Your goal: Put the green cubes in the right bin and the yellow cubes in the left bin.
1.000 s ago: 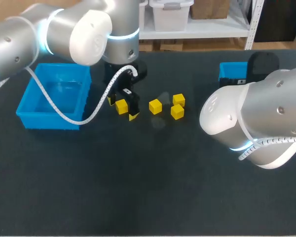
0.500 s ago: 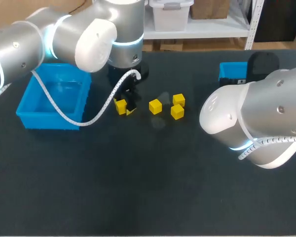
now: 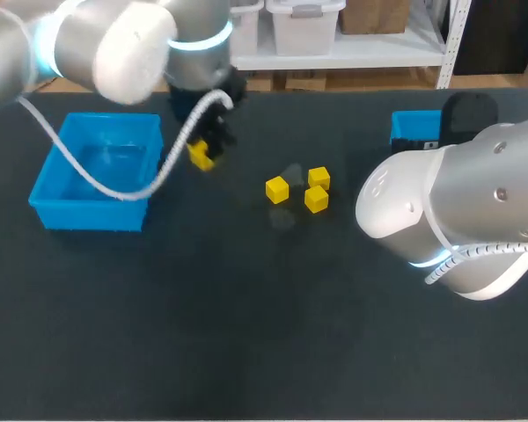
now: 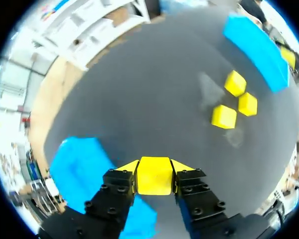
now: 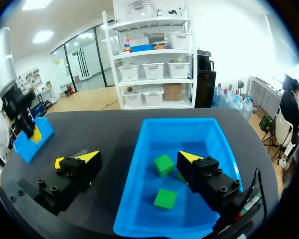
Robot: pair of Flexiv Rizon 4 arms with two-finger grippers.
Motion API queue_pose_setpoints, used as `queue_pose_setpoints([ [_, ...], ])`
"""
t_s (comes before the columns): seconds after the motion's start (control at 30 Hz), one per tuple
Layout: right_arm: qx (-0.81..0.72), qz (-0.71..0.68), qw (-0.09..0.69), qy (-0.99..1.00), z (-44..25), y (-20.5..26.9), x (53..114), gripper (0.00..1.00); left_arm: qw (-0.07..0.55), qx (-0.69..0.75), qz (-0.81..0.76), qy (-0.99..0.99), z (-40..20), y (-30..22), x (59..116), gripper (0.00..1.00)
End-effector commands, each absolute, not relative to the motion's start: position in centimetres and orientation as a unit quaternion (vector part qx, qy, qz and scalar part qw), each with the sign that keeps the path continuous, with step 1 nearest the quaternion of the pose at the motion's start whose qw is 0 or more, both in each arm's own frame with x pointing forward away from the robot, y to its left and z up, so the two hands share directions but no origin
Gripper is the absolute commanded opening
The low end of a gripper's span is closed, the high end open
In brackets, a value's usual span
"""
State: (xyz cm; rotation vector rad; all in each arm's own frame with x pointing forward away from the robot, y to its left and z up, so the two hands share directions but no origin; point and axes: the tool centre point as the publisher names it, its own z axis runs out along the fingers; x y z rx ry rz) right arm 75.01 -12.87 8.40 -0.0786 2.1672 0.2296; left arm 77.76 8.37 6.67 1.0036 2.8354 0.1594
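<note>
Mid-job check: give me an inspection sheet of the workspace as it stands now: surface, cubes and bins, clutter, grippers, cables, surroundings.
Surface: dark table, matte.
Job's things: three loose yellow cubes mid-table; a fourth, the held cube, is raised beside the left bin, which shows no cubes inside; the right bin holds at least two green cubes.
Clutter: nothing seen.
Grippers: left gripper shut on the held cube; right gripper open above the right bin.
Cables: the left arm's white cable loops over the left bin; the right arm's cable lies along that arm.
Surroundings: white shelving with storage bins behind the table; a seated person off to the right.
</note>
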Motion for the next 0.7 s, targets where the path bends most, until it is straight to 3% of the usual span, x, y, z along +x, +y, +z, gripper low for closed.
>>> queue_pose_setpoints([
  [0.03, -0.033, 0.095, 0.463, 0.881, 8.4, -13.0, 74.9, 1.00, 0.129, 0.275, 0.048, 0.951, 11.2, 14.6, 76.4, 0.00],
  [0.27, -0.033, 0.095, 0.463, 0.881, 8.4, -13.0, 74.9, 1.00, 0.100, 0.180, 0.101, 0.973, 10.6, 22.1, 76.3, 0.00],
  [0.53, -0.033, 0.095, 0.463, 0.881, 8.4, -13.0, 74.9, 1.00, 0.049, 0.161, 0.100, 0.981, 6.6, 23.8, 74.4, 0.00],
  [0.57, -0.033, 0.095, 0.463, 0.881, 8.4, -13.0, 74.9, 1.00, 0.043, 0.161, 0.098, 0.981, 6.3, 23.9, 74.4, 0.07],
  [0.6, -0.033, 0.095, 0.463, 0.881, 8.4, -13.0, 74.9, 1.00, 0.038, 0.160, 0.101, 0.981, 6.0, 23.8, 74.3, 0.28],
  [0.63, -0.033, 0.095, 0.463, 0.881, 8.4, -13.0, 74.9, 1.00, 0.038, 0.161, 0.099, 0.981, 5.8, 23.7, 74.3, 1.00],
  [0.7, -0.033, 0.095, 0.463, 0.881, 8.4, -13.0, 74.9, 1.00, 0.038, 0.160, 0.099, 0.981, 5.7, 23.7, 74.3, 1.00],
])
